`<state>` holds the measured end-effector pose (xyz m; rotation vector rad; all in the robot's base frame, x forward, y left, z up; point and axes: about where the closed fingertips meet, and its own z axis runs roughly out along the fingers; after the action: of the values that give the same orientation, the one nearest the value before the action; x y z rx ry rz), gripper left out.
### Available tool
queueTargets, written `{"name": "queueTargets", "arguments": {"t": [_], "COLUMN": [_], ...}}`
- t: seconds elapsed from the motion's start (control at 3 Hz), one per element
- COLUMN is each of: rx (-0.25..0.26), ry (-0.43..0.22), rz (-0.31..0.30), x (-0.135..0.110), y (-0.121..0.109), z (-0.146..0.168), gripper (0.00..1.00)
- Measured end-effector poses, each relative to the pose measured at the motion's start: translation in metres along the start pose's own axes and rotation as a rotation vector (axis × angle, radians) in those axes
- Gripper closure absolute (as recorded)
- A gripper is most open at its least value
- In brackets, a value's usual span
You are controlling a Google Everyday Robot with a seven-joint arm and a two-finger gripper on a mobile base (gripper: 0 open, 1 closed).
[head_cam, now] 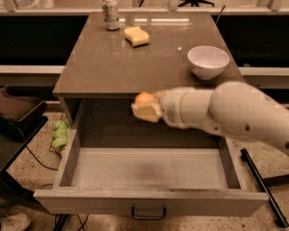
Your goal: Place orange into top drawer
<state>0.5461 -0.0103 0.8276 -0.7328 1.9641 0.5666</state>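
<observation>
The top drawer (pixel 149 168) stands pulled out below the table, with a flat grey bottom and a dark loop handle (pixel 148 213) on its front. My gripper (pixel 145 108) hangs over the back part of the open drawer, at the end of the white arm coming in from the right. It is shut on the orange (pixel 144 98), a small round fruit that shows above the pale fingers (pixel 147 112). The orange is held above the drawer, just in front of the table edge.
On the brown table (pixel 115 66) stand a soda can (pixel 110 13) at the back left, a pale yellow sponge (pixel 137 36) beside it and a white bowl (pixel 208 61) at the right. A green cloth (pixel 59 133) lies left of the drawer. A dark rod (pixel 262 186) lies on the floor at the right.
</observation>
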Motion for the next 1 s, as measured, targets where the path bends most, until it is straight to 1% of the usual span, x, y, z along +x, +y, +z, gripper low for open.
{"name": "queueTargets", "arguments": {"t": [0.33,0.67,1.0], "rx": [-0.042,-0.047,-0.073], "ry": [0.145,0.15,0.156], "rz": [0.058,0.055,0.037], "x": [0.085,0.086,0.086], "y": [-0.004,-0.001,0.007], "z": [-0.011,-0.011,0.007], "gripper": [1.0,1.0,1.0]}}
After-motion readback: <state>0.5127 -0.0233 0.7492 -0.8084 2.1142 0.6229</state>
